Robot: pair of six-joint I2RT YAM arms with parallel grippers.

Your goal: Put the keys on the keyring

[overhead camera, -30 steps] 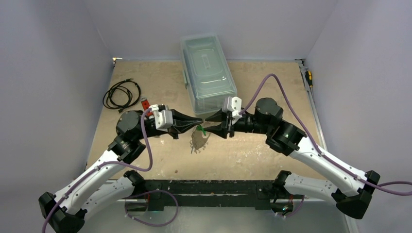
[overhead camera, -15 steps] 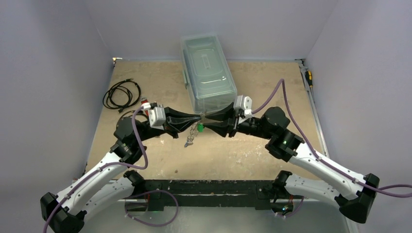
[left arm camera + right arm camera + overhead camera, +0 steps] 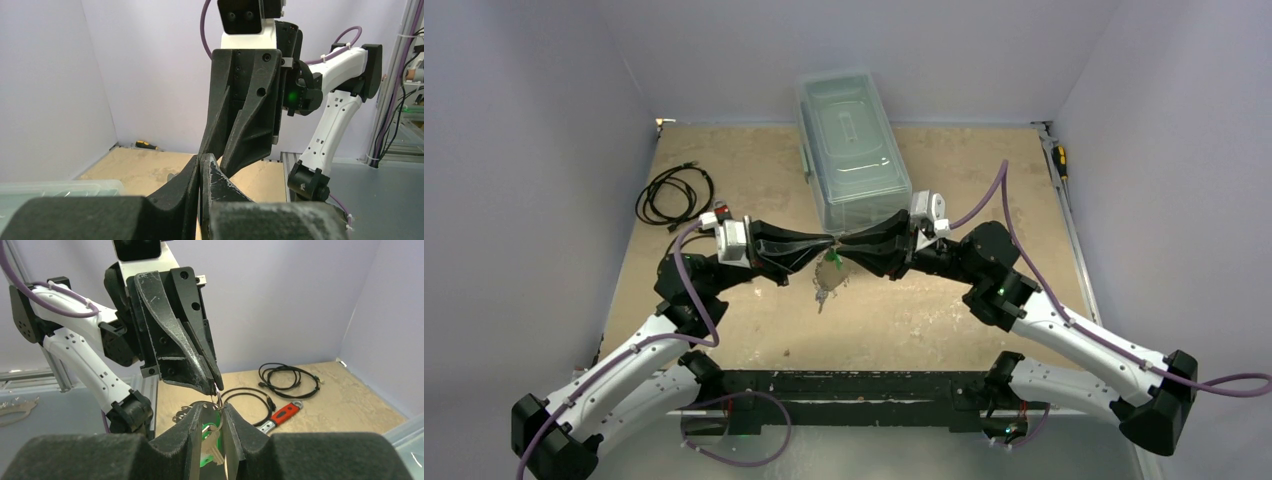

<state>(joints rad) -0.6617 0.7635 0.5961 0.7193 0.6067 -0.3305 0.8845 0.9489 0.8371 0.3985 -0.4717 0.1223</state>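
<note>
Firstly, cable [image 3: 674, 193]: coiled on the worktop [image 3: 924, 320], well left of the box [image 3: 852, 150].
Red gadget [image 3: 281, 416]: beside the cable, left of the box, nothing touching it.
Left tool [image 3: 829, 242]: raised just in front of the box's near end. Its fingers are pressed together, seemingly pinching a thin wire of the keyring [image 3: 826, 280].
Keyring: hangs clear of the worktop below the two tool tips, in front of the box.
Green key [image 3: 205, 432]: in the hanging bunch in front of the box, its head showing in the gap of the right tool [image 3: 844, 247]. I cannot tell whether it is threaded on.
Blue key: not made out.
Right tool: tip to tip with the left one, fingers narrowly apart around key and wire. I cannot tell whether it is clamped.
Risk: the thin wire could slip from either pinch if the arms pull apart or twist, dropping the bunch onto the worktop. Tips this close could also collide, or bend the wire out of shape.
</note>
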